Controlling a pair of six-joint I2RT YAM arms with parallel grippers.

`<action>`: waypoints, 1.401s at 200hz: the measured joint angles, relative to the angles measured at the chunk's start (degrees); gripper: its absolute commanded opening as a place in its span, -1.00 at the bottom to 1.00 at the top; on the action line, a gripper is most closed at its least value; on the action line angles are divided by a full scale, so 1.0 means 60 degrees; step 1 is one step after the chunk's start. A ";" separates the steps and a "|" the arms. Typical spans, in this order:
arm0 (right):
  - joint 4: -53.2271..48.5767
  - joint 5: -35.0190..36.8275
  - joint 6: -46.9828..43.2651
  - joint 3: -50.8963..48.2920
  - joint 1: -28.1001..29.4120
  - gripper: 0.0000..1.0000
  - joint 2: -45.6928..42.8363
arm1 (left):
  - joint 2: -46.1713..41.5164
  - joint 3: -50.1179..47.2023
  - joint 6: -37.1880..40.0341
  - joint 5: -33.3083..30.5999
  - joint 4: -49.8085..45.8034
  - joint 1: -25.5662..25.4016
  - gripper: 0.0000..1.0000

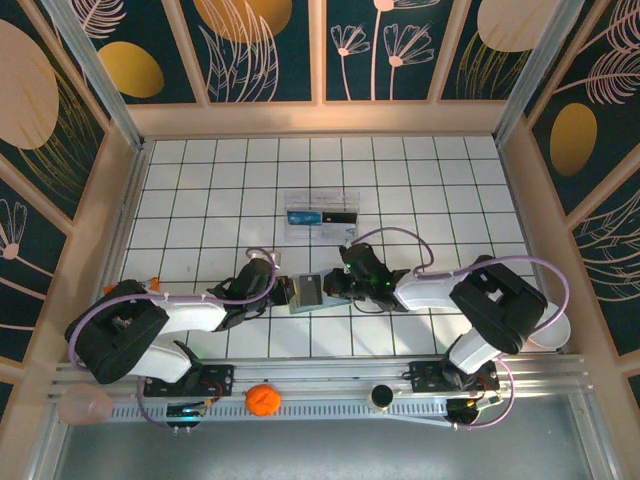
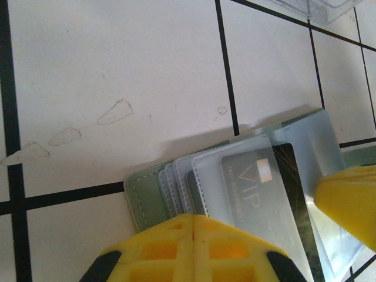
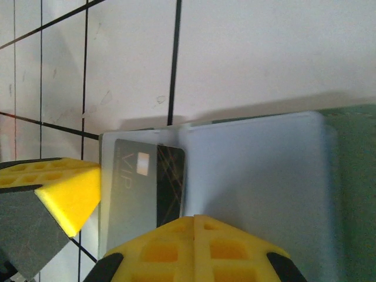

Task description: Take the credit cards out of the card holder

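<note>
Near table [image 1: 200,200] edge, between arms: card holder [image 1: 306,292] lying open, halves spreading left-right. Left gripper [image 1: 278,290] closed, empty, sitting on left edge. Right gripper [image 1: 335,288] closed, empty, sitting mid-holder. VIP card [image 3: 147,176] lying pocketed just beyond right fingertips, long axis running away from them.

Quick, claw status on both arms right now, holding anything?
Left claw: closed, tips at the card holder; a grip cannot be told.
Right claw: closed, tips at its pale inner face; a grip cannot be told.

White tiled floor [image 1: 200,180] between dark floral walls [image 1: 270,50]
</note>
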 measured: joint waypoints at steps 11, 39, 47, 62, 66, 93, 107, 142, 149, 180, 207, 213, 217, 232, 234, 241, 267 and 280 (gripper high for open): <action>-0.0157 0.0160 -0.0007 -0.0022 0.0018 -1.00 -0.0149 | -0.0018 0.0000 0.0000 0.0000 -0.0007 0.0000 -1.00; -0.0357 0.0255 -0.0171 -0.0022 0.0113 -0.53 -0.0382 | -0.0306 -0.0022 0.0000 0.0000 -0.0135 0.0000 -0.99; -0.0342 0.0219 -0.0226 -0.0022 0.0157 -0.49 -0.0459 | -0.0521 -0.0044 0.0004 -0.0004 -0.0200 0.0000 -0.94; -0.0350 0.0142 -0.0350 0.0007 0.0208 -0.46 -0.0590 | -0.1027 -0.0066 0.0022 -0.0036 -0.0310 0.0000 -0.85; -0.0346 0.0120 -0.0382 0.0022 0.0208 -0.45 -0.0597 | -0.1133 -0.0066 0.0040 -0.0036 -0.0306 0.0000 -0.83; -0.0342 -0.0138 -0.0521 0.0259 0.0204 -0.39 -0.0525 | -0.1264 -0.0007 0.0113 0.0091 -0.0106 -0.0051 -0.89; -0.0280 -0.0324 -0.0517 0.0382 0.0204 -0.39 -0.0342 | -0.0845 0.0080 0.0168 0.0175 -0.0036 -0.0157 -0.97; -0.0200 -0.0667 -0.0412 0.0404 0.0182 -0.39 0.0146 | -0.0055 0.0120 0.0222 0.0375 -0.0029 -0.0255 -1.00; -0.0200 -0.0721 -0.0393 0.0404 0.0164 -0.40 0.0204 | -0.0051 0.0124 0.0233 0.0375 -0.0007 -0.0251 -1.00; -0.0164 -0.0831 -0.0219 0.0404 0.0018 -0.43 0.0350 | -0.0051 0.0124 0.0255 0.0372 -0.0007 -0.0251 -1.00; -0.0098 -0.0885 -0.0066 0.0404 -0.0066 -0.46 0.0444 | -0.0040 0.0124 0.0262 0.0372 -0.0011 -0.0255 -1.00; -0.0076 -0.0903 -0.0036 0.0404 -0.0069 -0.46 0.0463 | -0.0029 0.0124 0.0273 0.0372 -0.0007 -0.0255 -1.00; -0.0055 -0.0914 -0.0004 0.0401 -0.0080 -0.46 0.0477 | -0.0018 0.0124 0.0288 0.0372 -0.0004 -0.0251 -1.00; 0.0022 -0.1045 0.0036 0.0401 -0.0127 -0.47 0.0532 | 0.0015 0.0124 0.0324 0.0372 0.0040 -0.0251 -1.00; 0.0040 -0.1056 0.0044 0.0401 -0.0135 -0.47 0.0543 | 0.0015 0.0124 0.0324 0.0372 0.0044 -0.0251 -1.00; 0.0084 -0.1104 0.0066 0.0401 -0.0160 -0.48 0.0572 | 0.0029 0.0124 0.0328 0.0372 0.0066 -0.0251 -1.00; 0.0299 -0.1268 0.0164 0.0401 -0.0193 -0.57 0.0699 | 0.0120 0.0124 0.0372 0.0379 0.0211 -0.0251 -1.00; 0.0419 -0.1333 0.0259 0.0397 -0.0193 -0.66 0.0772 | 0.0153 0.0124 0.0401 0.0401 0.0255 -0.0251 -1.00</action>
